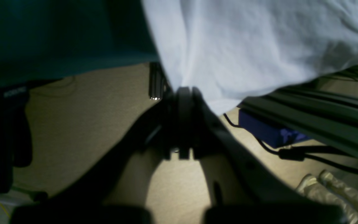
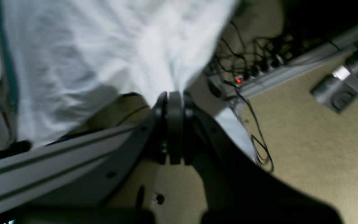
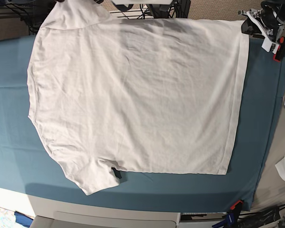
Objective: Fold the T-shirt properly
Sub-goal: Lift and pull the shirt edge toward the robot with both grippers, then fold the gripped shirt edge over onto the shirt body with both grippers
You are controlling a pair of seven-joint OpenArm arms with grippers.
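Left gripper (image 1: 185, 93) is pressed together on an edge of the T-shirt (image 1: 253, 46), the white cloth fanning out toward twelve and two o'clock. Right gripper (image 2: 174, 96) likewise pinches the T-shirt (image 2: 98, 53), cloth spreading toward eleven o'clock. In the base view the T-shirt (image 3: 137, 95) lies spread flat over the teal cloth (image 3: 266, 128), its top edge reaching the far table edge. Bare teal shows at three, six and nine o'clock. Beige floor (image 1: 82, 124), an aluminium rail (image 2: 275, 74) and cables lie beneath.
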